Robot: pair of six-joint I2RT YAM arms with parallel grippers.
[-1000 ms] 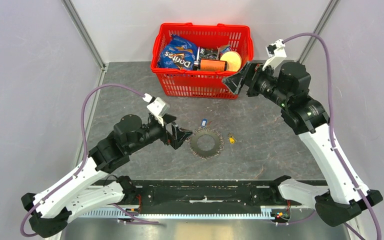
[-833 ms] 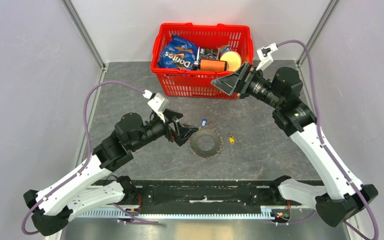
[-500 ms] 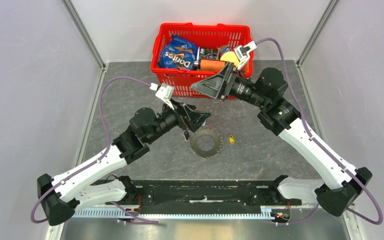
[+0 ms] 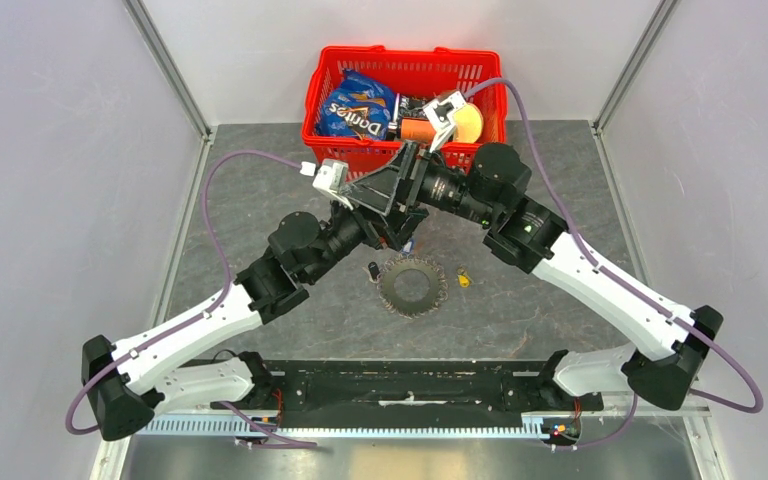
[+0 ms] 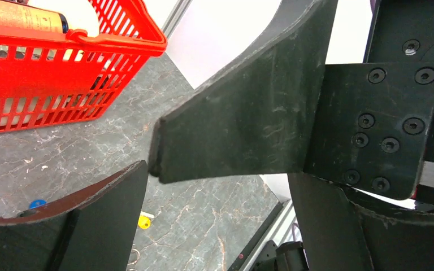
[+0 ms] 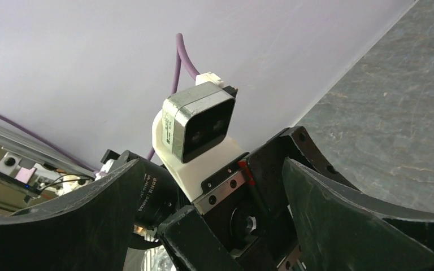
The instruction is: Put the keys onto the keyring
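The keyring (image 4: 412, 287), a dark toothed wheel of grey keys, lies flat on the table. The yellow-headed key (image 4: 463, 279) lies just to its right and also shows in the left wrist view (image 5: 143, 222). The blue-headed key (image 5: 37, 203) peeks over my left finger; in the top view it shows just below the grippers. My left gripper (image 4: 400, 222) (image 5: 220, 197) is open and empty, above the table behind the keyring. My right gripper (image 4: 372, 195) (image 6: 210, 164) is open and empty. It crosses over the left gripper, one finger (image 5: 243, 130) right in front of the left wrist camera (image 6: 198, 124).
A red basket (image 4: 312, 100) with a Doritos bag (image 4: 360, 108), an orange can and other goods stands at the back, also in the left wrist view (image 5: 62, 73). A small dark item (image 4: 372, 269) lies left of the keyring. Grey walls stand on both sides.
The right gripper swung left from the basket's right corner to above the left gripper. The left gripper moved up and right, from beside the keyring to over the blue key.
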